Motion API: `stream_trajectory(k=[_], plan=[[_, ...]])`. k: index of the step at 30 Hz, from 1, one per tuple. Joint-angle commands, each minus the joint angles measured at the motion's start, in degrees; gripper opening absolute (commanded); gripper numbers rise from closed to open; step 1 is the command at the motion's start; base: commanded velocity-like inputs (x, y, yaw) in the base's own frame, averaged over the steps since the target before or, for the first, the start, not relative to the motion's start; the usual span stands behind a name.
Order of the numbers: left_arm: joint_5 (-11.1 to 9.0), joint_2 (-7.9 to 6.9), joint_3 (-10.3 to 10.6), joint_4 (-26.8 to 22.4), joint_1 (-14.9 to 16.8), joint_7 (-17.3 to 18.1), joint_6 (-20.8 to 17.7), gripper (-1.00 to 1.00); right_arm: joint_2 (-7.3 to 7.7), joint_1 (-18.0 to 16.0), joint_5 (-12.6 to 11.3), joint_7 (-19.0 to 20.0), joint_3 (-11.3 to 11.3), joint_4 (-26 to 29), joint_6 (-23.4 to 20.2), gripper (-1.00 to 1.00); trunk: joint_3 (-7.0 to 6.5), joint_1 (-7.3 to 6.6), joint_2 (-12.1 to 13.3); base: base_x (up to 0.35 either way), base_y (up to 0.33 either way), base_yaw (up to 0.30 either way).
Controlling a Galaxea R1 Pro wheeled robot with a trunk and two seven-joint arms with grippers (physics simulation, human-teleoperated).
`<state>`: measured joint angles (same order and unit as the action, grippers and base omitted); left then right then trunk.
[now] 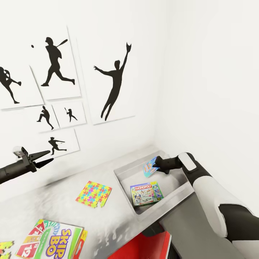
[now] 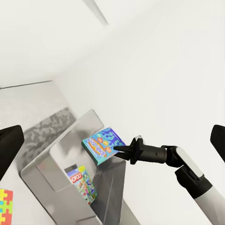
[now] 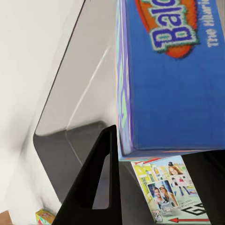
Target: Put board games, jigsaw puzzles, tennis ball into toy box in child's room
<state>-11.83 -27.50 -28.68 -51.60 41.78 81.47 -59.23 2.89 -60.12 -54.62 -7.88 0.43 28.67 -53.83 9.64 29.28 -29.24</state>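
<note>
The right gripper (image 1: 155,166) is clamped on the blue-teal board game (image 1: 149,168), holding it tilted in the air above the toy box (image 1: 124,176), near the tray's far wall and close to the white wall behind; in the right wrist view one black finger (image 3: 96,187) lies along the box's edge; the left gripper (image 1: 46,158) hovers with its fingers wide apart and nothing between them, well off to the left above the table (image 1: 54,201); the Monopoly game (image 1: 146,193) lies flat in the tray's near half, with bare floor left toward the far corner; one jigsaw puzzle (image 1: 93,194) lies on the table just left of the tray, apart from it; the Skip-Bo box (image 1: 54,241) sits at the table's near edge, with another puzzle's corner (image 1: 5,249) beside it; the left wrist view shows the held box (image 2: 104,144) clear of the tray rim (image 2: 51,159) from the side; the wrist close-up reads "Balo" on its lid (image 3: 178,70).
</note>
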Motion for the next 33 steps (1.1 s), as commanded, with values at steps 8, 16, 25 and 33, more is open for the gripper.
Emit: stream_trajectory(k=[8, 16, 25, 33], plan=[[-0.04, -0.01, 0.00, 0.00, 0.05, 0.18, -0.62, 1.00, 0.01, -0.05, -0.70, -0.56, 0.26, 0.07, -0.11, -1.00, 0.87, 0.02, -0.11, 0.000, 0.000, 0.000], [-0.04, -0.01, 0.02, -0.01, 0.05, 0.19, -0.62, 1.00, 0.01, -0.07, -0.69, -0.56, 0.27, 0.07, -0.07, -1.00, 1.62, 0.02, -0.11, 0.000, 0.000, 0.000], [-0.04, -0.01, 0.07, -0.01, 0.05, 0.14, -0.56, 1.00, 0.01, -0.03, -0.68, -0.56, 0.27, 0.07, -0.01, -1.00, 2.47, 0.02, -0.11, 0.000, 0.000, 0.000], [-0.04, -0.01, 0.07, -0.01, 0.05, 0.18, -0.55, 1.00, 0.01, -0.06, -0.66, -0.56, 0.27, 0.07, 0.23, -1.00, 3.22, 0.02, -0.11, 0.000, 0.000, 0.000]])
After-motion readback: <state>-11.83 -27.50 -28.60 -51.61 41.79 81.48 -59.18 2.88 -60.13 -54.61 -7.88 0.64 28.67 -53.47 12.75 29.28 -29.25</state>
